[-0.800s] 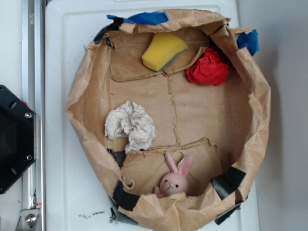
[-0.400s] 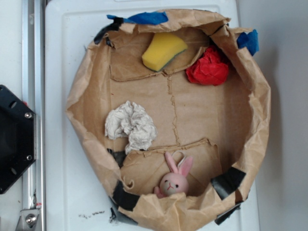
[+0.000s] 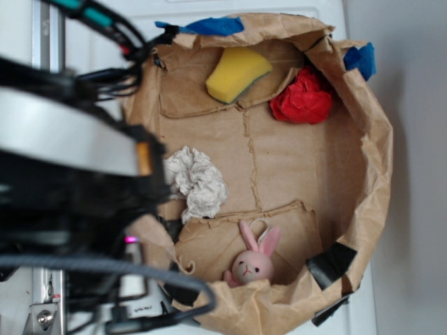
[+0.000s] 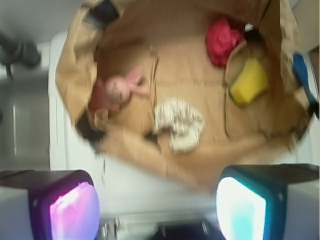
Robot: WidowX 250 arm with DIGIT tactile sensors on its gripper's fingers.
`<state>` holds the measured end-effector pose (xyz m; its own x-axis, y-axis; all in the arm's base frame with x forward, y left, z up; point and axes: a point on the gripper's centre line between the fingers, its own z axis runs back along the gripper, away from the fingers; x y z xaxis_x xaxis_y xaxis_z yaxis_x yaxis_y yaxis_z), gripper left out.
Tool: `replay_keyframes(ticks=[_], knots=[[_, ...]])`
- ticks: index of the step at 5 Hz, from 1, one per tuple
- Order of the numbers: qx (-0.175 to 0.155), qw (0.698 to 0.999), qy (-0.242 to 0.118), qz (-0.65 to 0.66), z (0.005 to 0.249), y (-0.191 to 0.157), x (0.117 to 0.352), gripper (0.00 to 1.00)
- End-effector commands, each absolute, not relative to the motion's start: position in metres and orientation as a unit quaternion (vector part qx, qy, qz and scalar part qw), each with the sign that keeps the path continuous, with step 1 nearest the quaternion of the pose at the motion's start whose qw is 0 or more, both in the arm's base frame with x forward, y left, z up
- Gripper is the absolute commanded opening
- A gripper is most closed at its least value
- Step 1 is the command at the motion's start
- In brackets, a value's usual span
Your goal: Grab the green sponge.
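Against the far wall of the brown paper basin [image 3: 377, 174], your green sponge [image 3: 237, 72] lay tilted on a raised cardboard flap, its yellow foam up and the thin dark green layer showing along its lower right edge. Just to its right, apart from it, sat the red paper wad [image 3: 302, 98]. Near the left wall lay the off-white cloth wad [image 3: 197, 181], and at the near wall a pink toy rabbit [image 3: 253, 259] leaned with its ears up. Blue tape [image 3: 213, 26] patched the rim above the sponge.

Your arm [image 3: 70, 174] filled the left side of the exterior view, blurred, hanging over the basin's left rim and well apart from the sponge.

From the wrist view, your gripper [image 4: 157, 210] had its jaws spread wide with nothing between them: one finger [image 4: 75, 210] glowed pink at lower left, the other showed cyan at lower right. Beyond them you could see the sponge [image 4: 248, 81] at upper right, beside the red wad [image 4: 221, 39], with the cloth wad [image 4: 178, 123] closer to centre and the rabbit [image 4: 124, 86] to the left.
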<state>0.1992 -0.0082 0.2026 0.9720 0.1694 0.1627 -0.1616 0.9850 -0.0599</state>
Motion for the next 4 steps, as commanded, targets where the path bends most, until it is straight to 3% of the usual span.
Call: replay_keyframes(ticks=[1,3,4], knots=[[-0.032,0.977,-0.11,0.179,0.174,0.03,0.23,1.0],[0.016,0.968,-0.098,0.23,0.134,0.06,0.244,1.0],[0.032,0.962,-0.1,0.254,0.131,0.072,0.245,1.0]])
